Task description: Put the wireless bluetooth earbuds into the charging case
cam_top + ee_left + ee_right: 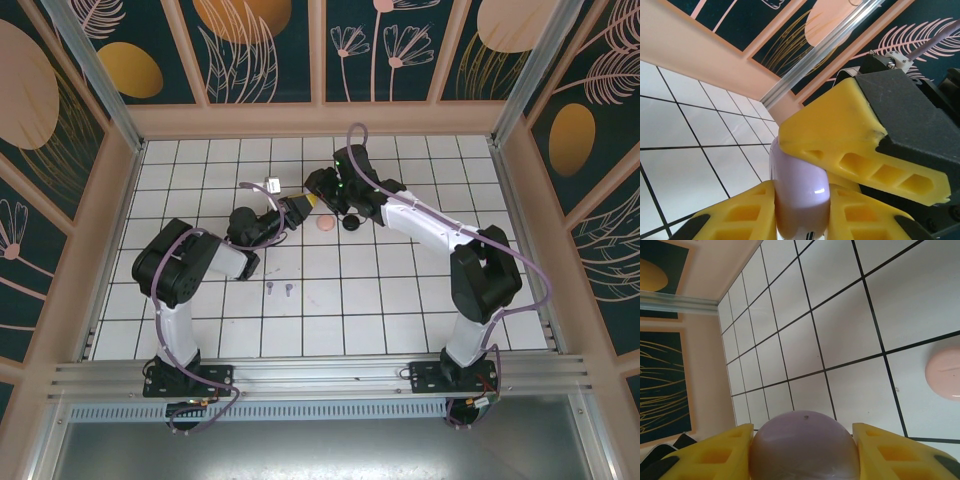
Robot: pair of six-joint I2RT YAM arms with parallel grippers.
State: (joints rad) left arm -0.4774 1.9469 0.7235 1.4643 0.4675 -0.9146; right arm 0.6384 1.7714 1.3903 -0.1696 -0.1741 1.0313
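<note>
Your left jaws grip the edge of the purple case (800,195), your right jaws clamp its round sides, and two purple earbuds (271,287) lie on the tabletop (400,300), apart from both jaws on the arm-base side.

A lilac case (805,450), a pink case (945,372), yellow tool fingers (715,452) and white tiles (785,347) lined black.

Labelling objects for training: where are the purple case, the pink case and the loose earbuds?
purple case (805,447), right wrist view, domed face.
pink case (944,373), right wrist view, middle of lid.
earbuds (271,288), top view, left one of two.
</note>
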